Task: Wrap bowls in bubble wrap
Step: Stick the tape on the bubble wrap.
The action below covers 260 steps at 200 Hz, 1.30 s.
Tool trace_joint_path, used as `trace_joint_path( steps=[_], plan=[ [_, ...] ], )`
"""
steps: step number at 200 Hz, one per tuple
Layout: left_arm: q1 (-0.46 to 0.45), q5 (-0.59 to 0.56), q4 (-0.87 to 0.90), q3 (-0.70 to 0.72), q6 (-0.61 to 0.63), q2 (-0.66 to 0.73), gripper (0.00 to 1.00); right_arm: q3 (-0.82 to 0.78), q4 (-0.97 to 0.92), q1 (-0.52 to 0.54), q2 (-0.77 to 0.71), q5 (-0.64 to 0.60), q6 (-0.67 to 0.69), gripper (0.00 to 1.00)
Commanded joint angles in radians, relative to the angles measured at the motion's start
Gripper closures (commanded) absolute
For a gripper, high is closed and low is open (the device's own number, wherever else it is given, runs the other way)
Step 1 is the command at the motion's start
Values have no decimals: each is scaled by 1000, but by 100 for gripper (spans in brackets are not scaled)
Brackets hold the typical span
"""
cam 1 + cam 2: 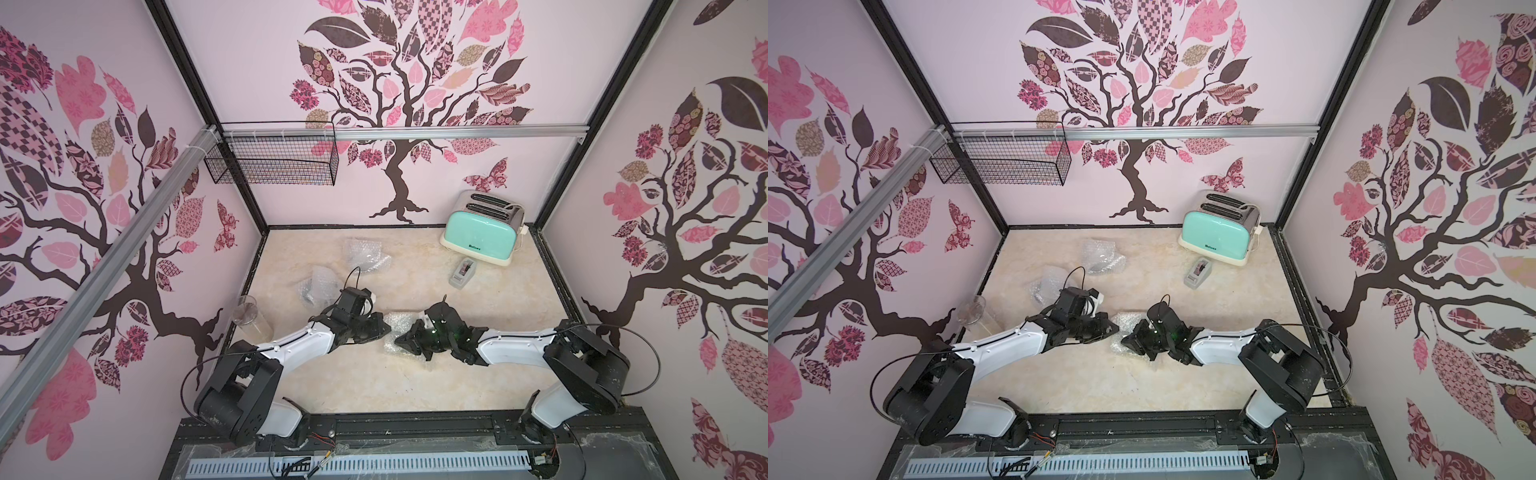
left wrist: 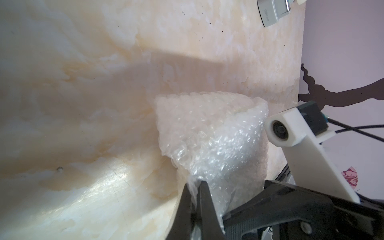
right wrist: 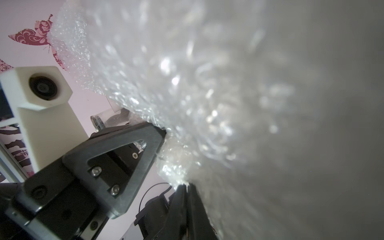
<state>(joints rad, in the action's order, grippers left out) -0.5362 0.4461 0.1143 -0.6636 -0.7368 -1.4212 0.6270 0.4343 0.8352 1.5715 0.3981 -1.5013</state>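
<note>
A cream marbled table [image 1: 374, 386] stands inside pink walls [image 1: 104, 208] printed with dark trees, with a mint toaster [image 1: 482, 230] at the back. A clear, shiny sheet of bubble wrap [image 1: 395, 322] lies crumpled at the table's middle, and two more crumpled bundles [image 1: 365, 254] lie farther back. Both arms reach in low from either side, and the left pincer [image 2: 195, 188] and the right pincer [image 3: 186, 187] are each clamped tight on an edge of that sheet.
</note>
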Motion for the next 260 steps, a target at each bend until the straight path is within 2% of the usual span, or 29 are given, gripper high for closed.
trace_joint_path(
  steps=[1, 12, 33, 58, 102, 130, 141, 179, 213, 237, 260],
  plan=[
    [2, -12, 13, 13, -2, 7, 100, -16, 4, -3, 21, 11, -13, 93],
    [3, -18, 22, 12, -3, 17, 100, -18, 3, -4, 24, 14, -13, 93],
    [10, -27, 40, 11, -6, 31, 92, -22, -2, -3, 27, 13, -10, 93],
    [23, -37, 52, 19, -18, 54, 67, -16, -3, -4, 36, 19, -7, 93],
    [34, -38, 56, 26, -24, 105, 45, -13, -3, -4, 39, 25, -5, 93],
    [34, 13, -1, 42, -29, 147, 28, -11, -6, -4, 44, 33, -3, 93],
    [30, 34, -5, 40, -24, 151, 24, -11, -5, -3, 46, 35, -2, 93],
    [-21, 37, -15, 33, 4, 101, 20, -4, -12, -3, 48, 38, 3, 92],
    [-39, 13, 1, 17, 8, 33, 21, 0, -13, -4, 45, 41, 7, 92],
    [-37, -4, 0, 9, 4, -4, 26, 0, -14, -4, 45, 44, 9, 92],
    [-34, -4, -12, 5, 1, -28, 42, -2, -14, -4, 43, 45, 9, 91]
  ],
)
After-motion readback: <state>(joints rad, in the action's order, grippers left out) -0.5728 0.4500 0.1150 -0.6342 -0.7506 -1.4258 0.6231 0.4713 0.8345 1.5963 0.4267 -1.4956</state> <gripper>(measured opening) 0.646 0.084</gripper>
